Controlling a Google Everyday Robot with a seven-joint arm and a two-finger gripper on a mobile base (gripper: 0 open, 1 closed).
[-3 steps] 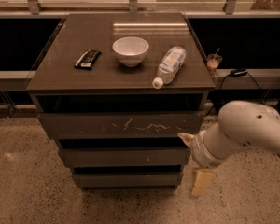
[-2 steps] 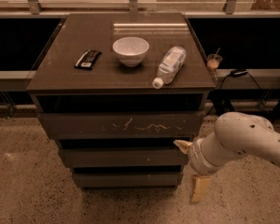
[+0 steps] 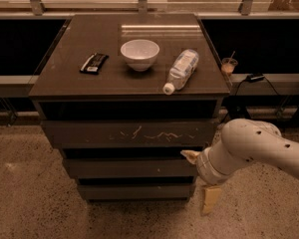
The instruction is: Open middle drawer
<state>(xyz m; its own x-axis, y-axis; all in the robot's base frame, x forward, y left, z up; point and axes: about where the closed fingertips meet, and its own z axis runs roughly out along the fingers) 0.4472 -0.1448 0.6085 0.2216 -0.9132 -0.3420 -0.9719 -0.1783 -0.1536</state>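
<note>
Hovering lower right, end effector (image 3: 196, 182) spread wide, empty; upper finger beside middle drawer (image 3: 129, 168), shut, low centre frame; best hook its top-right edge, pull straight out.

Middle drawer (image 3: 124, 168): smooth, matt grey-brown front. Drawer above it (image 3: 89, 133): same finish, marked by whitish scratches. Cabinet top (image 3: 60, 81) over the middle drawer: matt brown with a faint sheen; on it a glossy white bowl (image 3: 139, 54), a clear plastic bottle (image 3: 182, 69) and a dark glossy packet (image 3: 94, 62). Gripper (image 3: 200, 178) at the middle drawer's right end: smooth tan fingers (image 3: 191, 155) spread apart, arm (image 3: 254, 148) in smooth off-white casing. Floor (image 3: 30, 203): speckled, stone-like.
</note>
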